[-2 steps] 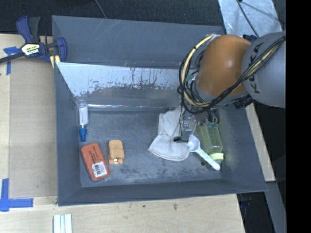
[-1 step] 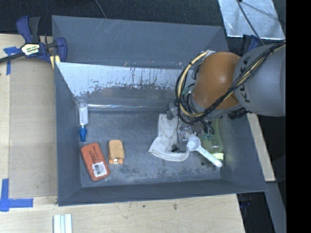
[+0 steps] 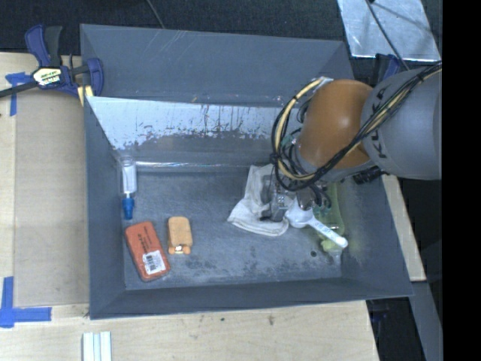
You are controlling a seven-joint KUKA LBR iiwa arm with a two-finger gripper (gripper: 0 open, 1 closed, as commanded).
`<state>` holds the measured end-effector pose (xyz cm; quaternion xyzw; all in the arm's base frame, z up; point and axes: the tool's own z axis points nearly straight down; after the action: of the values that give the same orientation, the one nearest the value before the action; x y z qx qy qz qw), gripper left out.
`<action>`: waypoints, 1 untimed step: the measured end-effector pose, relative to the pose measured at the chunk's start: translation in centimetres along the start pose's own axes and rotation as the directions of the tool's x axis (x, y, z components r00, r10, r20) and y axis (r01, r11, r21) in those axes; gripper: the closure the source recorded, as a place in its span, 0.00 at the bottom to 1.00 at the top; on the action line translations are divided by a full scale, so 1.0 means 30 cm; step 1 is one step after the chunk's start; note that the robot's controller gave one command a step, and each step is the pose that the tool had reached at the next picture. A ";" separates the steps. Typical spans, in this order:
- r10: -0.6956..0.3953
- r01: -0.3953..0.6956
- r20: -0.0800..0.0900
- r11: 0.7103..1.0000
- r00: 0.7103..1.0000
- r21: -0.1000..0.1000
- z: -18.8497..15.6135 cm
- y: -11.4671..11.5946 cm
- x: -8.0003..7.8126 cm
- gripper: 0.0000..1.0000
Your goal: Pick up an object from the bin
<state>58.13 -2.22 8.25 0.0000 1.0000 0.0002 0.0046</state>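
Note:
My gripper [image 3: 270, 204] is low in the right half of the bin, its fingers pressed down into a crumpled white cloth or bag [image 3: 252, 210]. Just right of it a white spoon-like piece [image 3: 302, 216] lies on a green-and-white item [image 3: 329, 235] by the bin's right wall. How far the fingertips stand apart is hidden by the gripper body and the cloth.
On the left floor of the bin lie a clear tube with a blue cap [image 3: 128, 190], an orange-red packet with a barcode label [image 3: 146, 250] and a small tan block [image 3: 179, 235]. The arm's orange cover and cables hang over the bin's right side.

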 end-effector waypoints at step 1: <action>0.000 0.000 0.000 1.000 1.000 0.000 0.000 0.000 0.000 1.00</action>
<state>58.13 -2.22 8.25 0.0000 1.0000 0.0002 0.0046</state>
